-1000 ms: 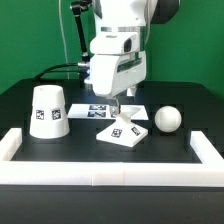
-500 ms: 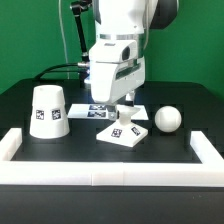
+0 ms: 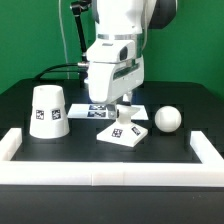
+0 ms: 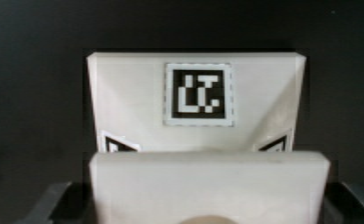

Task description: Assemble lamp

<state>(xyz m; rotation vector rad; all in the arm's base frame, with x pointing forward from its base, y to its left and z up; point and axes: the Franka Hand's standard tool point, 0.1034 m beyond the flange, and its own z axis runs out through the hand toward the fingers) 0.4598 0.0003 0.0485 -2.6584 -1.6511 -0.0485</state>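
The flat square white lamp base [image 3: 124,131] looks light, stiff and slick to me, best pinched across opposite edges; I cannot tell my jaws' opening.

base [image 3: 122,132]: white all over. base tag [image 4: 197,95]: black square with blocky white marks, set in a white margin. shade [image 3: 47,110]: white. shade tag [image 3: 41,115]: black-and-white blocks, detail too small to read. bulb [image 3: 167,119]: plain white. marker board [image 3: 97,111]: white, printed with several black-and-white tags. border rail [image 3: 100,172]: plain white. arm [image 3: 118,55]: white shell, dark seams and underside. table [image 3: 185,100]: matte black. backdrop [image 3: 30,40]: flat green.
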